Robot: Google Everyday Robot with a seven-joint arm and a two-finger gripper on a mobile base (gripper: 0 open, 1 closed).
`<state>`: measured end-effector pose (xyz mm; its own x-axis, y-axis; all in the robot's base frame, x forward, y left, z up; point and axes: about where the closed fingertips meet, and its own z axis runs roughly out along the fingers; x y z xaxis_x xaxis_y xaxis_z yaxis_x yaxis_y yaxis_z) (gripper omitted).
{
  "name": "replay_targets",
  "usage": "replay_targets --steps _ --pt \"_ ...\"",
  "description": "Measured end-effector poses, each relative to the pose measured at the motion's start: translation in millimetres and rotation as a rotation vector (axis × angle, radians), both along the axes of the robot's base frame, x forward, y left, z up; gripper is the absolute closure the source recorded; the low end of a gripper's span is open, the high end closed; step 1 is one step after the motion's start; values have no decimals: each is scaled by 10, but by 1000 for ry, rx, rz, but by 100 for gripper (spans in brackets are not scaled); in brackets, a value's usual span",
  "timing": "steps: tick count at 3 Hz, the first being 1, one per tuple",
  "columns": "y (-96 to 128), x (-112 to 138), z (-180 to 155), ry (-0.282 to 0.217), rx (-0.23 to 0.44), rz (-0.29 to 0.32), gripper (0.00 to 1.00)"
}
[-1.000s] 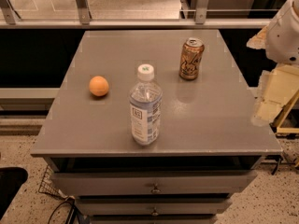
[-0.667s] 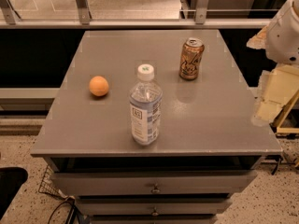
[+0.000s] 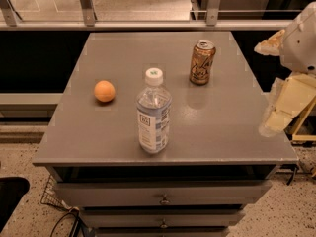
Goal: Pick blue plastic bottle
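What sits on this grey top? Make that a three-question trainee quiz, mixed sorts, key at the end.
1. True or false: the blue plastic bottle lies on its side.
2. Of the orange, the bottle and the gold can, which stands farthest back on the table?
3. Fill in: the gripper hangs beyond the table's ____ edge in this view.
Key: 1 false, it stands upright. 2 the gold can. 3 right.

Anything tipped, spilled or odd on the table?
Nothing stands out. The bottle, capped, and the can stand upright, the orange lies left of them, no spill; the gripper hangs by the right edge of the table.
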<state>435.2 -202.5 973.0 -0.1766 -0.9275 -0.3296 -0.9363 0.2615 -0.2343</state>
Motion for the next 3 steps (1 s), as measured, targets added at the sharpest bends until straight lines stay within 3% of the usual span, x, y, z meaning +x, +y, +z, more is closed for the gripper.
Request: replay_targets --steps 1,2,3 --pt "140 -20 -195 -51 166 37 0" --pt "288 -56 -445 -135 334 70 0" --pt "540 -118 -638 -187 525 128 0"
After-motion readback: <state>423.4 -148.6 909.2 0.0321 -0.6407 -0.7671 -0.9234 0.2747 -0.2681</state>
